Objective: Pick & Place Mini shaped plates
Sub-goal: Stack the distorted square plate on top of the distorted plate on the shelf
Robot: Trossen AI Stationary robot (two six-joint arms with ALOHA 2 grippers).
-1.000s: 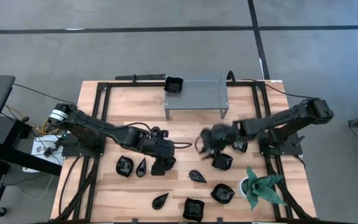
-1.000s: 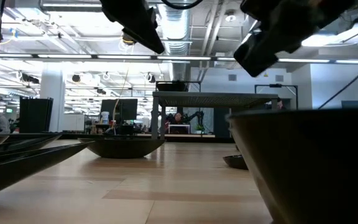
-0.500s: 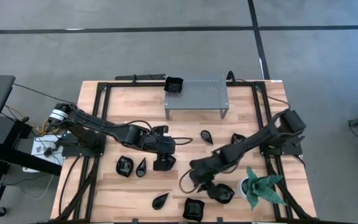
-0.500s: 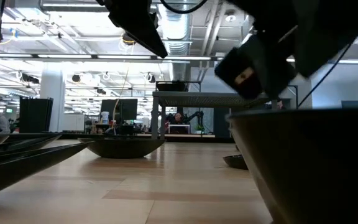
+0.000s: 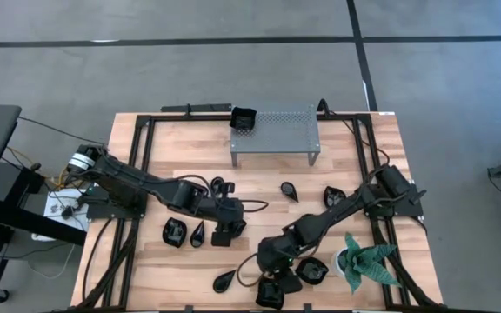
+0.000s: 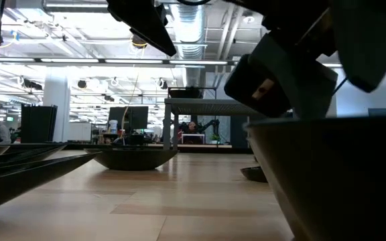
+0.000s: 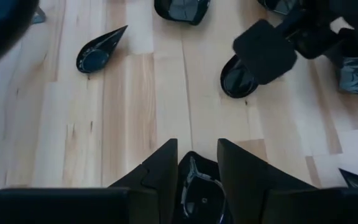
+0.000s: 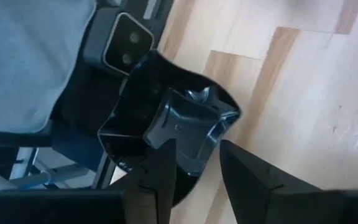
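Observation:
Several glossy black mini plates lie on the wooden table. My right gripper (image 5: 272, 268) (image 8: 197, 158) is open with a narrow gap, low over a square wavy-rimmed plate (image 5: 270, 294) (image 8: 179, 124) at the table's near edge. One finger stands over the plate's inside and one outside its rim; I cannot tell whether they touch it. My left gripper (image 5: 223, 224) (image 7: 197, 155) is open with a narrow gap above another plate (image 7: 194, 186) (image 5: 222, 236), which rests on the table (image 6: 133, 159).
A grey perforated shelf (image 5: 277, 130) stands at the back with one square plate (image 5: 243, 117) on its left corner. A green spiky plant (image 5: 368, 261) stands at the near right. Other plates lie at the left (image 5: 174, 231), near the front (image 5: 226, 280) (image 5: 311, 271) and at the middle right (image 5: 290, 189).
My right gripper has swept from the table's middle right toward the near edge and gone down over the square plate. A plate at the middle right that its arm had hidden now shows. My left gripper has hardly moved.

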